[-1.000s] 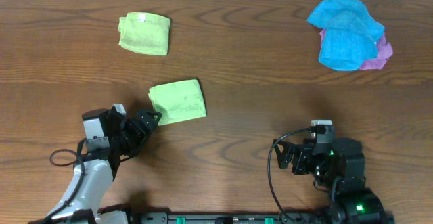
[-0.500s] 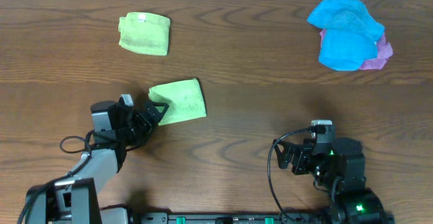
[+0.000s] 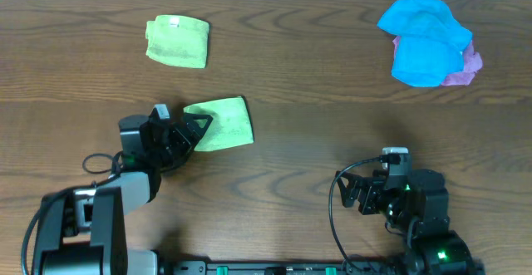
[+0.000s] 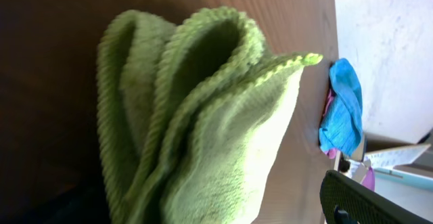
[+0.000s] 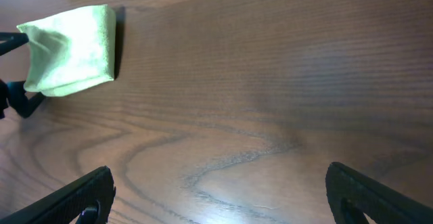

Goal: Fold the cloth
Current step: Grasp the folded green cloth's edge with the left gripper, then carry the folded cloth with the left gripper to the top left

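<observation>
A green cloth (image 3: 224,124), folded into a small rectangle, lies on the wooden table left of centre. My left gripper (image 3: 196,130) is open at its left edge, with the fingers on either side of the folded layers. In the left wrist view the cloth (image 4: 216,116) fills the space between the jaws (image 4: 210,210), and its stacked folds show edge-on. My right gripper (image 3: 353,193) is open and empty over bare wood at the front right, far from the cloth. The right wrist view shows the cloth (image 5: 71,51) at the upper left, with the jaws (image 5: 220,190) wide apart.
A second folded green cloth (image 3: 177,41) lies at the back left. A crumpled blue cloth (image 3: 424,38) sits on a pink one (image 3: 468,66) at the back right. The blue cloth also shows in the left wrist view (image 4: 342,112).
My left gripper has moved up and to the right, from front left of the green cloth to its left edge. The cloth and the right arm have not moved.
</observation>
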Robot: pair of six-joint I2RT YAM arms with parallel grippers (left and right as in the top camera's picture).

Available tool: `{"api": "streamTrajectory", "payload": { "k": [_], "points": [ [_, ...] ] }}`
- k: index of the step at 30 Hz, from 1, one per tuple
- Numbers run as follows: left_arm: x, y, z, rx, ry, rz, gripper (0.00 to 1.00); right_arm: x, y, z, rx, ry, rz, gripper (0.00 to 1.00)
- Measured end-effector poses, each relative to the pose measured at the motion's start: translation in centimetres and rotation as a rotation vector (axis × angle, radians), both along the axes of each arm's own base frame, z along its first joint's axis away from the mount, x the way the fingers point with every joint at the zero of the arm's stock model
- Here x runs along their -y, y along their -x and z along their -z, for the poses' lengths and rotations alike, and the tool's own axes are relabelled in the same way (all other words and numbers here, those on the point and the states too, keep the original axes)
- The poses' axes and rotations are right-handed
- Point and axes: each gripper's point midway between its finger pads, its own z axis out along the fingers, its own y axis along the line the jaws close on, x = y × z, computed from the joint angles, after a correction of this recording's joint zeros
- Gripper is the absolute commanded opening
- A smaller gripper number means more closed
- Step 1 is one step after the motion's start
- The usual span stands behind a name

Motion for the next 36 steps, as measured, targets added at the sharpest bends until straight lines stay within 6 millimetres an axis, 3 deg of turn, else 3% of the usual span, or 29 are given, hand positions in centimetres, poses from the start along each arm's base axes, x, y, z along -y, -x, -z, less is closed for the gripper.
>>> {"api": "streamTrajectory", "payload": {
  "k": [5,7,9,14,22,26,32,36],
  "points": [
    [1.2,-0.8,0.1,0.042,0.002,0.04,1.0,0.0,0.0,0.0,0.0,0.0,0.0,0.99],
    [1.4,-1.1,0.0,0.051,0.001,0.047,0.82,0.0,0.0,0.0,0.0,0.0,0.0,0.99],
    [1.5,-1.0,0.7,0.037,-0.004,0.046,0.4,0.0,0.0,0.0,0.0,0.0,0.0,0.99],
    [1.2,-0.1,2.7,-0.033,-0.017,0.029,0.06,0.0,0.0,0.0,0.0,0.0,0.0,0.99],
    [1.7,-0.2,2.5,0.013,0.01,0.041,0.06,0.0,0.0,0.0,0.0,0.0,0.0,0.99],
    [2.3,-0.8,1.5,0.012,0.07,0.049,0.05,0.0,0.0,0.0,0.0,0.0,0.0,0.99],
    [3.4,-6.7,-4.7,0.098,0.189,0.075,0.06,0.0,0.0,0.0,0.0,0.0,0.0,0.99],
    [3.6,-10.4,-8.4,0.041,0.221,0.077,0.05,0.0,0.0,0.0,0.0,0.0,0.0,0.99]
  ]
}}
